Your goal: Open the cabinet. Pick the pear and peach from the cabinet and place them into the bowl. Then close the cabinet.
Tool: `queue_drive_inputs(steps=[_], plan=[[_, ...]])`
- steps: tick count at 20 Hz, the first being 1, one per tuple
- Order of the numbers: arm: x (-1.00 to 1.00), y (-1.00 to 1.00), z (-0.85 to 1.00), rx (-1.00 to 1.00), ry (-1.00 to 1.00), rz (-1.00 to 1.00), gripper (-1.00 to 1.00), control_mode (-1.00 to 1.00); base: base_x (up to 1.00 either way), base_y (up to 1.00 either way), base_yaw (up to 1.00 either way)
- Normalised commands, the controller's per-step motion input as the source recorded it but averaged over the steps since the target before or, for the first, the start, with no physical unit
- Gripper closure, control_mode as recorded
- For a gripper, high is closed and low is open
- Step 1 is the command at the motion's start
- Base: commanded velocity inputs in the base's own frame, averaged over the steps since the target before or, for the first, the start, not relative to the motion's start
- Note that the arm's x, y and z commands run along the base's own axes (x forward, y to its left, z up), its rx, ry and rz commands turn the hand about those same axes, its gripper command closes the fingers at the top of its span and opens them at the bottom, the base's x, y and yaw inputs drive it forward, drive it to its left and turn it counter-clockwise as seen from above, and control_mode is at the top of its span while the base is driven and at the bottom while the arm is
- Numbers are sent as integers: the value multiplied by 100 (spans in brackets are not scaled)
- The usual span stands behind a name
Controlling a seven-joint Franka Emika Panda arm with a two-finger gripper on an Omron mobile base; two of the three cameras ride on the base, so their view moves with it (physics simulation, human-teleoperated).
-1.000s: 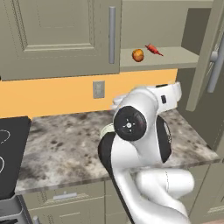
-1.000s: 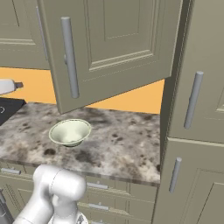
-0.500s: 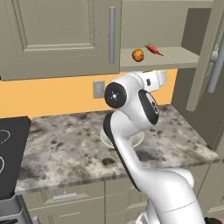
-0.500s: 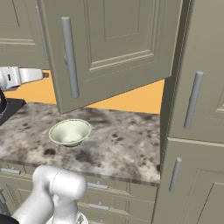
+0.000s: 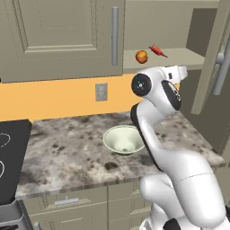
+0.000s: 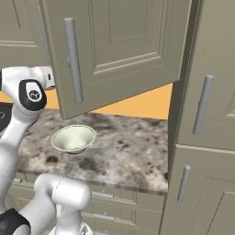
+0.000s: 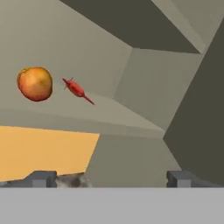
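The arm (image 5: 155,130) rises from the base, bends over the stone counter (image 5: 67,152) and folds upward, its wrist turned toward the open right half of the cabinet (image 5: 63,36) so that the hand sits just below the level of the shelf (image 5: 188,56). In the hand view the gripper (image 7: 111,178) has its two dark fingertips (image 7: 41,178) spread wide apart with nothing between them — released, holding nothing. The cabinet's right door (image 6: 124,50) stands swung out over the counter; the left door is closed. On the shelf lies the peach (image 5: 141,56), round and orange with a red blush, and just beside it a thin red pepper (image 5: 157,50), the two close but apart. In the hand view the peach (image 7: 35,83) sits upper left of the gripper, well clear of the fingertips. The bowl (image 5: 123,139) rests upright on the counter — beside the arm's lower link.
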Motion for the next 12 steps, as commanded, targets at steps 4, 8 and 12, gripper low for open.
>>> queue_drive_inputs(steps=[4, 8, 12], plan=[[-4, -100, 0, 6, -2, -14, -100, -100, 0, 0, 0], [-21, -100, 2, 12, -6, -15, -100, -100, 0, 0, 0], [-49, -92, 13, 11, -17, -19, -100, -100, 0, 0, 0]])
